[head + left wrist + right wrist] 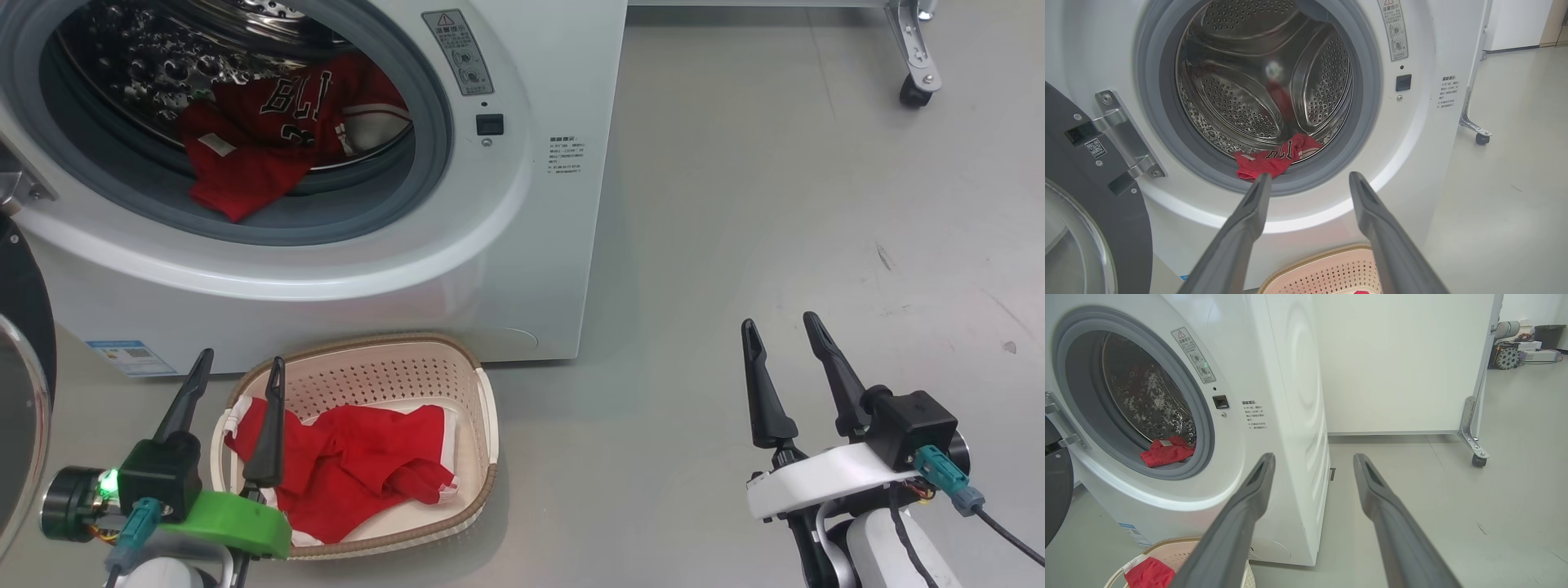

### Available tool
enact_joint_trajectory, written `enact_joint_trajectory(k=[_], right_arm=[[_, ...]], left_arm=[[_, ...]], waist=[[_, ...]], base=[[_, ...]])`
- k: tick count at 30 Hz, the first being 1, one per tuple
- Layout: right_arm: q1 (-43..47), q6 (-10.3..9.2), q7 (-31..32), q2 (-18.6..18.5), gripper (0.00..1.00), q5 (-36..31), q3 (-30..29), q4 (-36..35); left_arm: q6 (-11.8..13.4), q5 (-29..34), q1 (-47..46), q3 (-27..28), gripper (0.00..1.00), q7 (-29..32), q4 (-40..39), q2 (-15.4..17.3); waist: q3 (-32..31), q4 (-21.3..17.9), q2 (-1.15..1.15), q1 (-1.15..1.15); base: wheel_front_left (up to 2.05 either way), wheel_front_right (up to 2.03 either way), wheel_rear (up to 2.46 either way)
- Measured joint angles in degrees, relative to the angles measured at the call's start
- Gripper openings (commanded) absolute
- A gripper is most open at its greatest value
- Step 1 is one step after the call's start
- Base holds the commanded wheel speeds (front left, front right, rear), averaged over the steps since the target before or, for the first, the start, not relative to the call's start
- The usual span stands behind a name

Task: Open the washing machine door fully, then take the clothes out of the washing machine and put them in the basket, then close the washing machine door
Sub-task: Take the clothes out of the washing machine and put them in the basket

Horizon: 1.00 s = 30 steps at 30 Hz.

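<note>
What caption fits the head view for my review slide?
Washing machine door open: one red jersey in the basket, another jersey in the drum, left gripper and right gripper open and empty.

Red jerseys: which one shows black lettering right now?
The jersey inside the washing machine, draped onto its grey gasket. The other jersey, in the basket, shows only red cloth and white trim.

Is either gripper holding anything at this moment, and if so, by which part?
Nothing is held. The left gripper and the right gripper both stand open and empty.
</note>
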Motion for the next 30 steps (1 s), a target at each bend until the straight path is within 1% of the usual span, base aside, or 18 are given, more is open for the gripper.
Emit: enact_joint_trajectory(k=[15,30], right_arm=[[0.03,0.01,0.00,0.00,1.00,-0.01,0.15,-0.26],[-0.04,-0.04,0.00,0.00,1.00,-0.01,0.89,-2.05]], left_arm=[[-0.29,0.10,0.35,0.37,1.00,0.00,-0.85,-0.30],[-0.37,0.91,0.18,1.24,1.00,0.00,-1.86,0.04]], waist=[[0.46,-0.35,0.00,0.00],[5.22,-1.08,0.00,0.00]], base=[[0.00,0.00,0.00],[0.00,0.00,0.00]])
